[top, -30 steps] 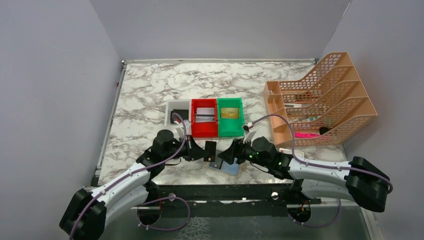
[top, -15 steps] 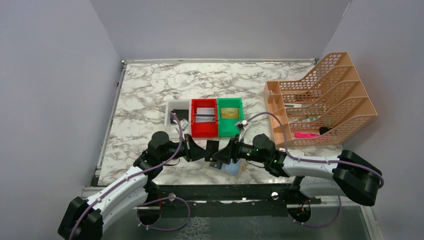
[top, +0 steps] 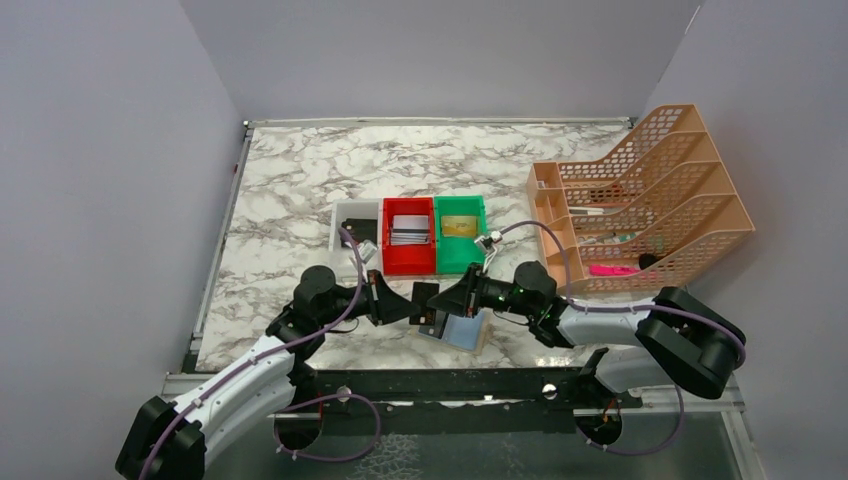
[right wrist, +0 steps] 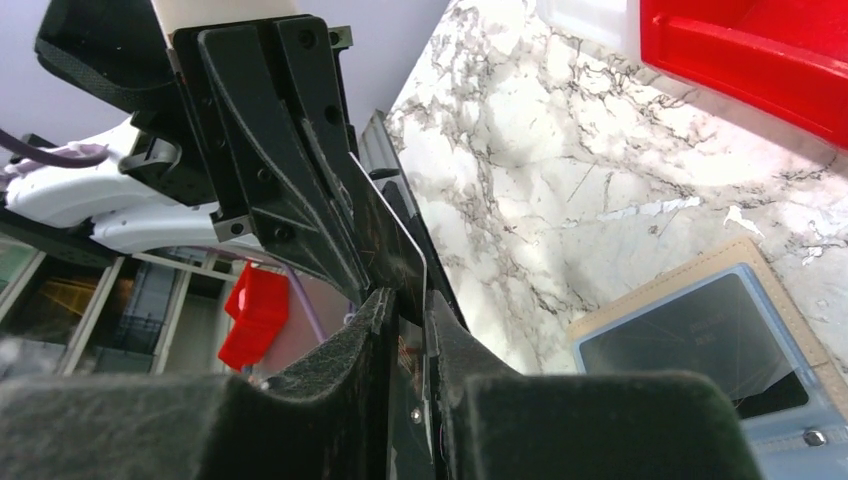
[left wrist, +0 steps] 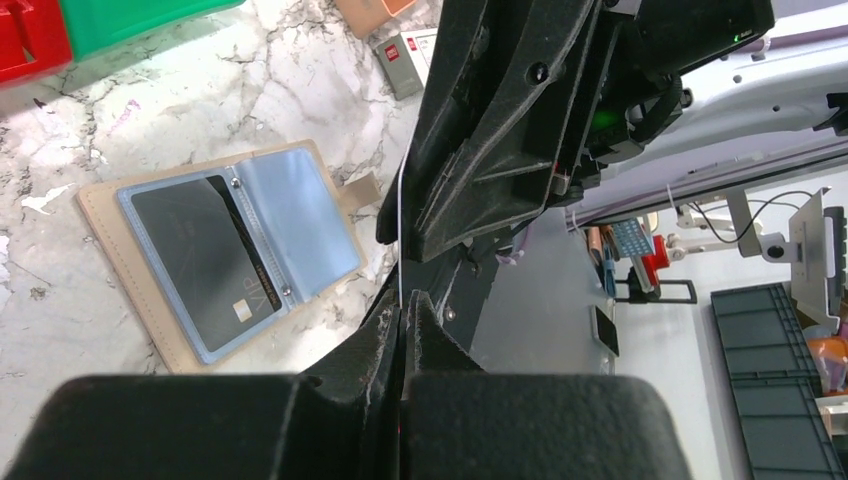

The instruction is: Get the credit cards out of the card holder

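Narrowing from a wider spread, my right gripper (right wrist: 405, 300) now flanks the dark credit card (right wrist: 390, 235) pinched in my left gripper (left wrist: 402, 305), perhaps gripping already, near the open card holder (left wrist: 300, 225) keeping a second card (left wrist: 200, 255).

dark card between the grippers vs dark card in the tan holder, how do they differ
The held dark card, pinched by the left gripper, stands on edge in the air; the sleeved dark card lies flat in the tan folding card holder. Both are dark rectangles.
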`<state>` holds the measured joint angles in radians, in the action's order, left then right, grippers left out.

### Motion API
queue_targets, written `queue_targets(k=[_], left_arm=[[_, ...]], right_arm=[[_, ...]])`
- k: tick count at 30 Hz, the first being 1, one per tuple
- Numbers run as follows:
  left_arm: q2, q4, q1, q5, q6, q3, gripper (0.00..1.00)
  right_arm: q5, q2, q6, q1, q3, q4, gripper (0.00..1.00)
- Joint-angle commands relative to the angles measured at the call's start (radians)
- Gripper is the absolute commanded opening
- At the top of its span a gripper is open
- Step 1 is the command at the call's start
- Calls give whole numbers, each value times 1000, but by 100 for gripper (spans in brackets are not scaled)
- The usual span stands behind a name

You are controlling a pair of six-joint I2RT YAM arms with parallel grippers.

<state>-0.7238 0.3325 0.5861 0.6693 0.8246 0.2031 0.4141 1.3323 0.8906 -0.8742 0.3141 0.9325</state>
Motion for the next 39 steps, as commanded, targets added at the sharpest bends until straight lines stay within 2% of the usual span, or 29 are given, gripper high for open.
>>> queue_targets(k=[1,4,7,8,10,14,18,21,25,29,33,39], left_arm=[[18,42,-5,6,8,-13,0],[27,42,-4,-23,11,-15,1],[35,38,-5,-57,16,-16,15],[35,33,-4,-66,15,-15,22],[34,-10,-4,-92,-5,0,45],[36,-263,-4,-223,-121,102,64],[55,-529,-5,-470,-195,240,82],[57,-672,-5,-663,-193,318,88],[30,-777,-4,-836,-211,425,91],[-35,-870,-4,-927,-304,545,93],[-78,-928,-14,-1075,-409,585,97],[-50,-911,-147,-1146,-470,577,99]], right_arm=[[77,22,45,13,-31,134,16],[75,16,52,16,-47,147,10],[77,5,55,19,-58,150,6],[76,0,55,20,-61,145,4],[67,-10,53,21,-61,126,2],[17,-44,30,21,-57,39,1],[-58,-94,-16,21,-32,-119,1],[-105,-135,-73,21,6,-247,1],[-154,-168,-187,21,99,-437,1],[-193,-140,-292,21,232,-573,1],[-215,-67,-354,20,338,-628,1],[-273,48,-441,3,514,-721,1]])
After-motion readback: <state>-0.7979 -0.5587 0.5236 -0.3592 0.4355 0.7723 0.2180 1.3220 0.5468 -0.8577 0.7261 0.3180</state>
